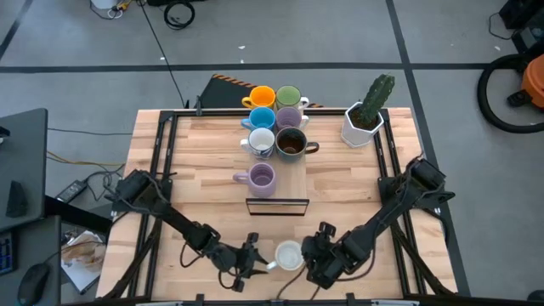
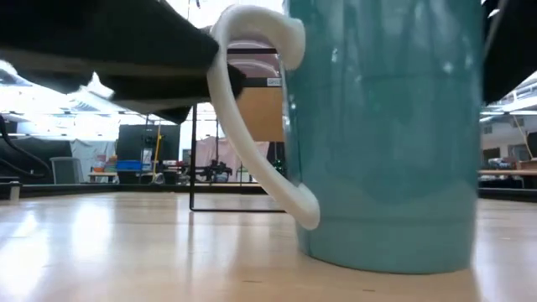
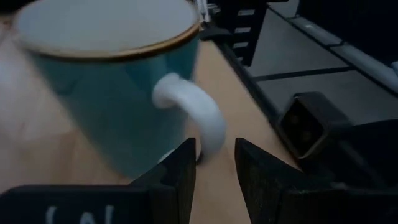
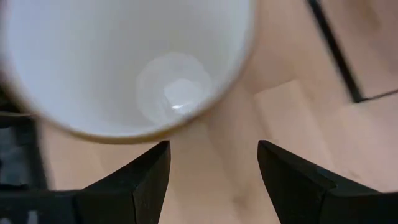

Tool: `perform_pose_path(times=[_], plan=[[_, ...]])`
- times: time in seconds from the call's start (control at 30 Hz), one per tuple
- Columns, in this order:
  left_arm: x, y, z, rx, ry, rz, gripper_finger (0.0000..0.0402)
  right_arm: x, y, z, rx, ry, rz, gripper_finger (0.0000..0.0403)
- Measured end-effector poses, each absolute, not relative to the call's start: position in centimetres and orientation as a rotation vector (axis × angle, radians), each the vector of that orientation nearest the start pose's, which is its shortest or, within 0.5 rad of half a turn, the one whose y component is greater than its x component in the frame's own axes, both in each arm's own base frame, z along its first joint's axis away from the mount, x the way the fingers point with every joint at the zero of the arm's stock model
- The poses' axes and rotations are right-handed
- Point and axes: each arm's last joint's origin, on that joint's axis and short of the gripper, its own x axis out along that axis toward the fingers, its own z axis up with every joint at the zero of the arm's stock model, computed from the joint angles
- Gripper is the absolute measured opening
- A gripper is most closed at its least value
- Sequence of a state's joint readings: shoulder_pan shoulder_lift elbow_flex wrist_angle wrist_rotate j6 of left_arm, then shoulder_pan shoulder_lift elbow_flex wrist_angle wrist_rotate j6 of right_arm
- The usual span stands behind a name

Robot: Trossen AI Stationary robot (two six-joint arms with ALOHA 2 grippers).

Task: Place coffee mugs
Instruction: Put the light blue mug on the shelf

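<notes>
Writing: none legible.
Teal mug [image 1: 289, 255]: white inside, bottom centre of counter [image 1: 340, 183], upright.
Left gripper [image 1: 252, 257]: jaws parted, beside the mug's white handle [image 3: 189, 112].
Right gripper [image 1: 316, 252]: jaws spread wide, empty, beside the mug.
Other mugs [image 1: 276, 127]: clustered upper centre.

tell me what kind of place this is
Probably a robotics lab or workshop: a wooden table ringed by a black frame on a bare grey floor, loose cables behind it, and open workspace with benches beyond.

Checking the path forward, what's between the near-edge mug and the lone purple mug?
In the high view, a thin dark rectangular frame lies between the near-edge mug and the purple mug; otherwise bare wood.
</notes>
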State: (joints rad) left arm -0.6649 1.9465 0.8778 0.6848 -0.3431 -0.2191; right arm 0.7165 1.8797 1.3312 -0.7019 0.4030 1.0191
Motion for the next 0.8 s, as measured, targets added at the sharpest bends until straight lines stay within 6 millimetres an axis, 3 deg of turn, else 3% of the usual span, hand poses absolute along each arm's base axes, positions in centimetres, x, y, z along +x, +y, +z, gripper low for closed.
perform_pose_path(times=[0.57,0.8], plan=[[30.2,-22.6,13.2,-0.086,0.325,-0.248,0.0117,31.5,18.7,18.8,0.193,1.01,-0.429,0.0247],[30.0,-22.8,13.2,-0.075,0.328,-0.252,0.0117,30.3,18.9,20.2,0.221,1.079,-0.423,0.0247]])
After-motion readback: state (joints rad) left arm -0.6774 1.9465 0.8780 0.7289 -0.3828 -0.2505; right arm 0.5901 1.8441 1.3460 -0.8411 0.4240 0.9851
